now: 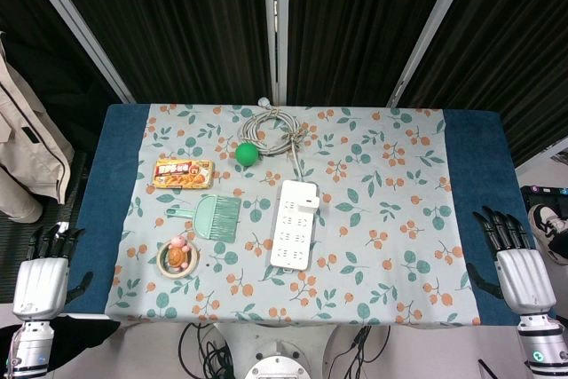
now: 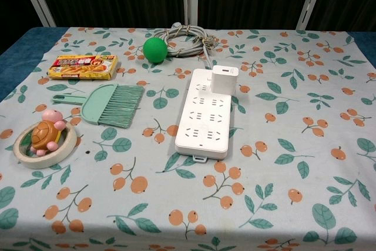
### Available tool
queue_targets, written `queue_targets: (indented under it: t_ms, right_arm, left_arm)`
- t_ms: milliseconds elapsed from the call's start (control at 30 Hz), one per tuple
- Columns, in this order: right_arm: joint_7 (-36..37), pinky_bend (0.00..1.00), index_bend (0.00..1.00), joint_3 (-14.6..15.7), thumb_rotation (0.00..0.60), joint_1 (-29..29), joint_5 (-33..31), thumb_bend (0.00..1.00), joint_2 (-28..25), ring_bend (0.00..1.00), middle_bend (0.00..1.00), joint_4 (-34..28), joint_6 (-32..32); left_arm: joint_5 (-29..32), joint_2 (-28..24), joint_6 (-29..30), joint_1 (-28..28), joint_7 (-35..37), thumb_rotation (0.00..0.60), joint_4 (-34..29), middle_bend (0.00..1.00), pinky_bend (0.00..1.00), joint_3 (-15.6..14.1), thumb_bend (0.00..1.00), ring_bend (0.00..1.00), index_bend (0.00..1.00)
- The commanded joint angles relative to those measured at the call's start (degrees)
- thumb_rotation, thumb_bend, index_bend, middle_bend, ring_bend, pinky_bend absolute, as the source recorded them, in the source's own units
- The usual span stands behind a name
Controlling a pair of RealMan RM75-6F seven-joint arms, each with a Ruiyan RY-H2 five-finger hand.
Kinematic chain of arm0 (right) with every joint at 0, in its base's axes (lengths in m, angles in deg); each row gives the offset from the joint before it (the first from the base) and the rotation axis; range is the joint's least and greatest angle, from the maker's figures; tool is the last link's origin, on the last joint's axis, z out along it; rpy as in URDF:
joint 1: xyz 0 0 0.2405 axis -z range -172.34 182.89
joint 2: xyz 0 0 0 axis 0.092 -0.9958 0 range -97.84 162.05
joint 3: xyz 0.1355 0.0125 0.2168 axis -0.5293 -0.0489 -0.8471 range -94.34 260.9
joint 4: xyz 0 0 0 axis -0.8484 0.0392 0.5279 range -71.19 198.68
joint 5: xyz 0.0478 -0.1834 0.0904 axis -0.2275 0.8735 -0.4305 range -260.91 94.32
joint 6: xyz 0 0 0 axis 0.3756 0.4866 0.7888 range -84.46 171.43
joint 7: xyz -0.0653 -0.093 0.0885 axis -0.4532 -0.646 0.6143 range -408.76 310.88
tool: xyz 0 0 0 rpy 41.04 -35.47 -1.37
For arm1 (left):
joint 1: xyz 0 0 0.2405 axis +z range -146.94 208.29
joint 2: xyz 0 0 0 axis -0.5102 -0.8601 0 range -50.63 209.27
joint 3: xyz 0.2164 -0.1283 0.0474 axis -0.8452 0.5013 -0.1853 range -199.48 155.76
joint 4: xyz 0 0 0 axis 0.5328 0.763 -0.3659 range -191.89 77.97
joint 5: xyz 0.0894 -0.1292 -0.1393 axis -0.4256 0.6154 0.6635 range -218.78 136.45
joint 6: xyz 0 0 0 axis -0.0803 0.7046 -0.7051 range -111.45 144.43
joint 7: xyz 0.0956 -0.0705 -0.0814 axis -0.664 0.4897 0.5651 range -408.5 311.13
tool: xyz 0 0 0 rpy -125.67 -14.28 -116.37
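Left robot hand (image 1: 42, 283) and right robot hand (image 1: 521, 271) rested at the table (image 1: 475, 157) edges, fingers spread, holding nothing. The turtle (image 2: 46, 133) lay nearest the left; the power strip (image 2: 205, 116) sat mid-table.

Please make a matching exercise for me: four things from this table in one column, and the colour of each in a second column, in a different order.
Things:
1. ball
2. power strip
3. hand brush
4. snack box

Colours:
A. white
B. yellow and orange
C. pale mint green
D. bright green

Pairs: 1-D, 2-A, 3-C, 4-B
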Motion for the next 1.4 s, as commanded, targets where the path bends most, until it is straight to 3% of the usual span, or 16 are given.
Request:
queue_targets:
  t_ms: [33,333,500,700,867,1167,1400]
  right_arm:
    - [-0.8,0.02,0.00,-0.4,0.600,-0.9,-0.5,0.23,-0.1,0.00,0.00,-0.8,-1.3]
    - [-3.3,0.02,0.00,-1.6,0.600,-3.4,-2.5,0.23,0.1,0.00,0.00,-2.5,-5.1]
    - [-3.0,0.02,0.00,-1.5,0.600,-4.5,-2.5,0.23,-0.3,0.00,0.00,-3.2,-6.9]
    - [-5.5,0.04,0.00,-3.5,0.600,-10.7,-0.7,0.24,-4.0,0.00,0.01,-8.1,-13.7]
    - [-7.7,0.07,0.00,-6.2,0.600,-18.8,-2.3,0.24,-4.6,0.00,0.03,-11.4,-23.9]
    - [-14.3,0.12,0.00,-12.1,0.600,-33.8,-15.3,0.26,3.7,0.00,0.05,-6.9,-41.0]
    - [-22.0,0.17,0.00,-13.4,0.600,-43.7,-23.7,0.26,12.8,0.00,0.09,2.0,-47.4]
  left_arm:
    - [0.6,0.4,-0.2,0.1,0.5,0.600,0.5,0.17,0.00,0.3,0.23,0.06,0.19]
    - [1.4,0.7,-1.9,-0.8,0.3,0.600,1.1,0.17,0.00,1.0,0.23,0.06,0.19]
    - [-1.2,0.5,-3.8,-3.0,2.3,0.600,0.9,0.17,0.02,1.2,0.22,0.06,0.19]
    - [-10.4,0.5,-9.2,-10.2,6.4,0.600,1.0,0.19,0.07,1.2,0.22,0.06,0.21]
    - [-16.4,3.0,-17.7,-18.9,9.5,0.600,1.6,0.20,0.10,1.6,0.22,0.06,0.22]
    - [-19.6,12.9,-32.3,-33.9,13.5,0.600,8.5,0.20,0.10,3.5,0.22,0.06,0.23]
    - [-18.0,19.4,-38.6,-40.9,14.7,0.600,14.4,0.20,0.10,4.5,0.22,0.06,0.23]
